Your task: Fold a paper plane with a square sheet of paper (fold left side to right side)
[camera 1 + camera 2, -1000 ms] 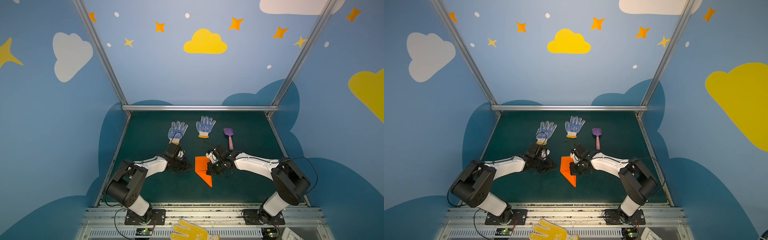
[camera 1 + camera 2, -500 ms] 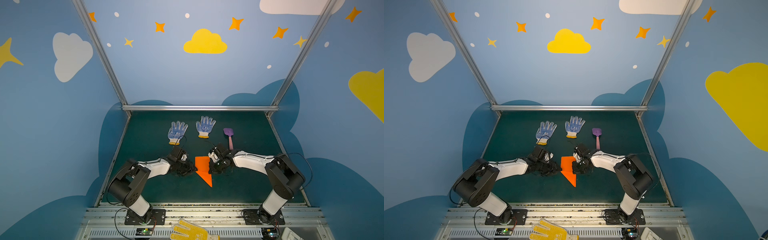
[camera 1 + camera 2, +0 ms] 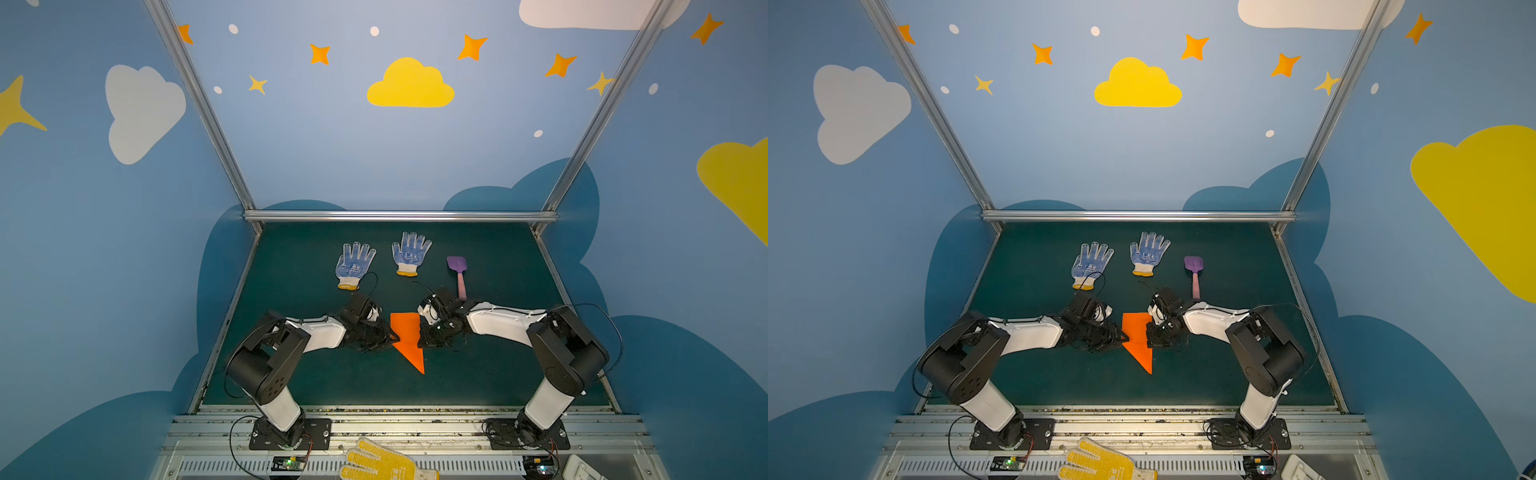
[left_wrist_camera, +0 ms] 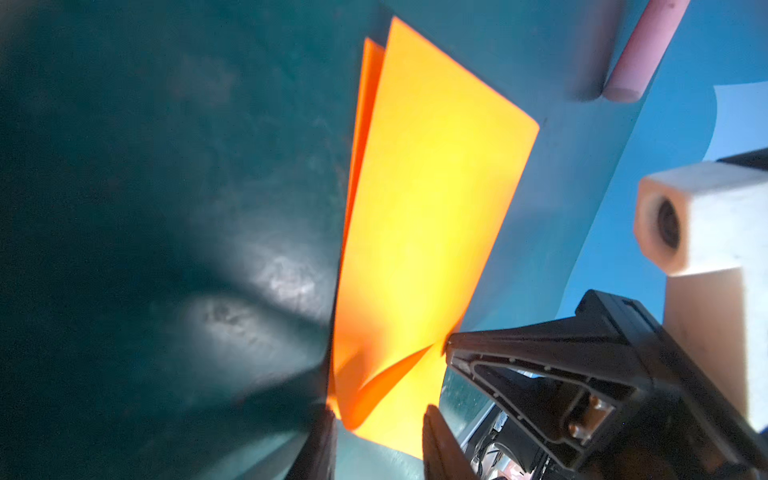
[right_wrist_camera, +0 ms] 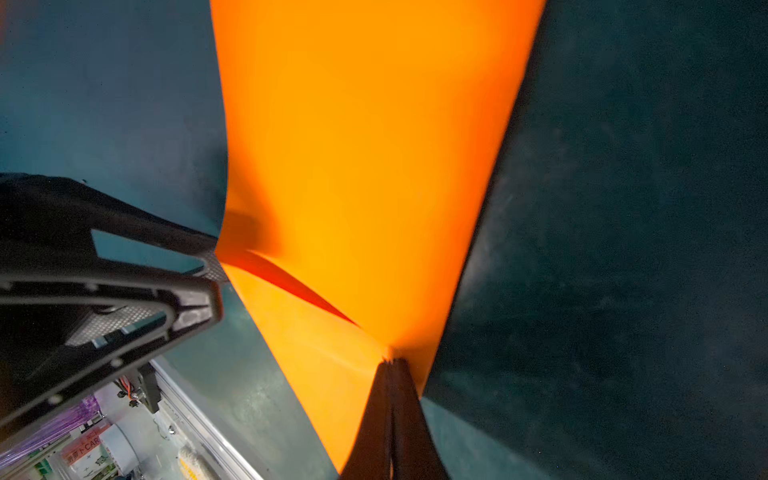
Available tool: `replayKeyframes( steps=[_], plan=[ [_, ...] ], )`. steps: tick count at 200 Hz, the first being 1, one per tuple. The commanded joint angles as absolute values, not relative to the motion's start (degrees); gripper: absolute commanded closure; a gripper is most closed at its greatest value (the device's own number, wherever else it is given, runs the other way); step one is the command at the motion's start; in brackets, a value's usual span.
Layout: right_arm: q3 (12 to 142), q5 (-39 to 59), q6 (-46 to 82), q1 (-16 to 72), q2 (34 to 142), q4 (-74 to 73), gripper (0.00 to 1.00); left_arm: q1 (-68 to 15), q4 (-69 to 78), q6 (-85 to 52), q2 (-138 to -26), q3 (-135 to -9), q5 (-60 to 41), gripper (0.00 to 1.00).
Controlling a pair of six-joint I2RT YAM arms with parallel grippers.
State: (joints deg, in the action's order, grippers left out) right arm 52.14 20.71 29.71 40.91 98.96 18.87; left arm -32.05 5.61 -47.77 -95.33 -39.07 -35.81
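— What's the left tool [image 3: 390,338] doing down there?
— It's low on the dark green surface [image 3: 316,374], at the left edge of the orange paper [image 3: 406,332]. From its wrist view the jaws stand apart with a lifted flap curling between them, so I'd say it's straddling that edge, not clamping it. My guess is it's placed to take the left side and carry it over to the right.
— And the paper itself?
— Mid-surface, between the two tools, with both at its edges. It has a squared end at the far side and a point at the near side, so it's partly folded, not a finished plane. Most of it lies flat; only the layer between the tools bows up.
— The right tool [image 3: 421,337]?
— Closed tight, tips meeting at the paper's right edge, and the paper puckers there. It looks pinched on it, I think as an anchor, so the paper can't slide when the left side comes across.
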Motion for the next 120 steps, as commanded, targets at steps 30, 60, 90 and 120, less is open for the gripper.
replayKeyframes(
  steps=[30, 60, 90, 120],
  plan=[
    [50.1, 19.51, 29.18, 40.58, 99.49, 19.19, 1.0, -32.25, 5.28, -47.66, -96.9, -40.06, -35.33, 0.71],
    [49.96, 19.59, 29.18, 40.39, 99.72, 19.07, 1.0, -32.26, 4.75, -47.07, -97.1, -40.49, -35.07, 0.74],
    [49.75, 19.69, 29.15, 40.3, 99.83, 18.89, 1.0, -32.26, 4.05, -46.33, -97.68, -41.36, -34.93, 0.77],
    [49.76, 19.83, 29.09, 40.21, 99.84, 18.86, 1.0, -32.26, 3.36, -45.62, -98.06, -42.14, -34.98, 0.82]
  ],
)
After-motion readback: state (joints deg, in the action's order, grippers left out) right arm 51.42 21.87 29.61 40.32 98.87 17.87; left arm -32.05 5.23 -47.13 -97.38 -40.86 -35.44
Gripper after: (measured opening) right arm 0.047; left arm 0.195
